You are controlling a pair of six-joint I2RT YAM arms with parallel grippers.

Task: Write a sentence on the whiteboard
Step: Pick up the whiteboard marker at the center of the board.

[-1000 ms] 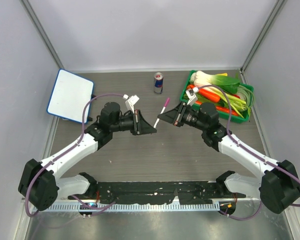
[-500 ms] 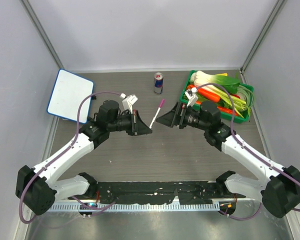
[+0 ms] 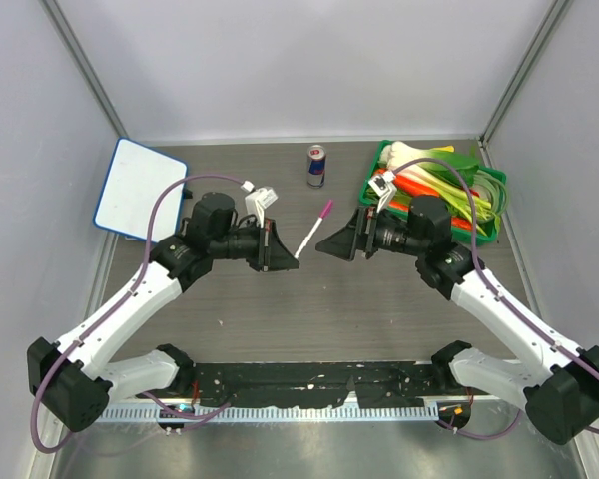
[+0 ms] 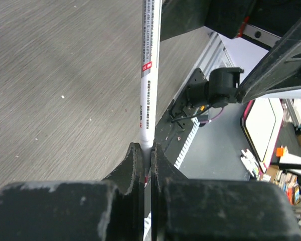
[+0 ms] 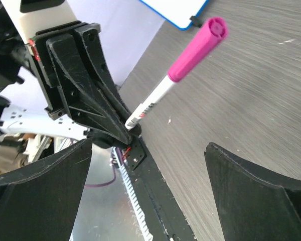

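At the ten o'clock corner of the table (image 3: 280,319) lies the whiteboard (image 3: 140,190), flat, blue-rimmed, its face plain white as far as I can tell from above. It sits well apart from both grippers. From the right wrist camera I catch only one corner of it, with one little black foot (image 5: 193,21) showing.

Mid-table, I see the left gripper (image 3: 294,261) pinched tight on the tail end of a marker (image 3: 312,232). The left wrist view confirms this: the fingers (image 4: 133,163) press against the white barrel with no gap. The marker sticks out of the jaws toward one o'clock in the top view, clear of the table. Its magenta cap (image 5: 195,50) is on the far end.

At about three o'clock from the marker, the right gripper (image 3: 324,244) faces the left one. Its jaws stand spread wide and hold nothing. In its own camera the two fingers (image 5: 45,186) are still short of the marker, not touching it.

At twelve o'clock, near the back wall, a small drink can (image 3: 316,166) stands upright. At two o'clock sits a green tray (image 3: 500,205) piled with leeks and carrots, partly behind the right arm's wrist.
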